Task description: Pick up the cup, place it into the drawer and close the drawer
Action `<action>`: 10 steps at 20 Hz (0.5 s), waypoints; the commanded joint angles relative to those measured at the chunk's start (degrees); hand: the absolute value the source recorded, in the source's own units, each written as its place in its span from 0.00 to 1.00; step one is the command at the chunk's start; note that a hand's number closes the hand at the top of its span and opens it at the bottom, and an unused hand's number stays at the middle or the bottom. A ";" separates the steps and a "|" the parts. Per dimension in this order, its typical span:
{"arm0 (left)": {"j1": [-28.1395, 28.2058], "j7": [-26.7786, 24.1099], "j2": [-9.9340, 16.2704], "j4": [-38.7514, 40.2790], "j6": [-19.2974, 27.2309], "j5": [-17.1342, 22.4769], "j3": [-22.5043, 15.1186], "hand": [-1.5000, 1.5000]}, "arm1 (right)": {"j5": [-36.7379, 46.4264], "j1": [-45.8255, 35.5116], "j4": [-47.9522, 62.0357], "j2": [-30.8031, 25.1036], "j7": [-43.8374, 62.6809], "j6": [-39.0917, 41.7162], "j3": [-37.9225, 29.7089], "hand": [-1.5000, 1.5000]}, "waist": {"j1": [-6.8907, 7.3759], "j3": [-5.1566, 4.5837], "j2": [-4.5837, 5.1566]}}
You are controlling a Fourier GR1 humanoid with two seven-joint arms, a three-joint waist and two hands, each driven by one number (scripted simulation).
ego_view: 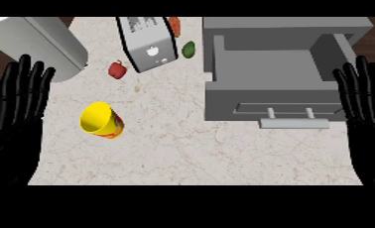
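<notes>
A yellow cup [101, 119] with an orange-patterned side stands on the marble counter [183, 152] at the left, its mouth tilted toward the upper left. The grey drawer [275, 76] is pulled open at the right, its inside bare, with a pale handle [293, 119] on its front. My left hand [22, 108] rests open at the left edge, fingers up, just left of the cup and apart from it. At the right edge my right hand [360, 108] rests open, fingers up, beside the drawer's front corner.
A grey toaster [149, 43] stands at the back centre. A red pepper [117, 69] lies to the left of it, a green fruit [189, 49] and an orange vegetable [174, 25] beside it. A large grey box [44, 43] fills the back left.
</notes>
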 commanded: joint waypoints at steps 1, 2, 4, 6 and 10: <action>-1.45 2.37 1.75 -2.77 -0.79 1.21 1.93 0.00 | -1.28 -0.77 0.40 1.00 -3.57 0.40 -0.27 0.00 | -0.49 -1.81 1.96; -1.14 -1.17 2.46 -0.11 -2.22 2.08 3.45 0.00 | -1.95 -2.28 -0.28 -0.21 -1.08 1.04 -0.95 0.00 | -0.58 -1.85 2.02; -2.89 -0.08 4.99 1.95 -5.30 8.76 8.86 0.00 | -1.10 -2.45 -3.84 0.89 1.12 0.29 1.36 0.00 | -0.66 -1.88 2.02; 1.97 -2.89 5.18 -0.90 -8.18 11.85 10.51 0.00 | -3.47 -1.18 -1.06 0.62 -4.18 2.07 -1.38 0.00 | -0.48 -1.86 1.99; -0.57 5.72 -0.78 7.68 -2.06 17.73 11.01 0.00 | -2.54 -3.47 3.41 -1.31 3.37 4.80 2.95 0.00 | -0.48 -1.89 2.15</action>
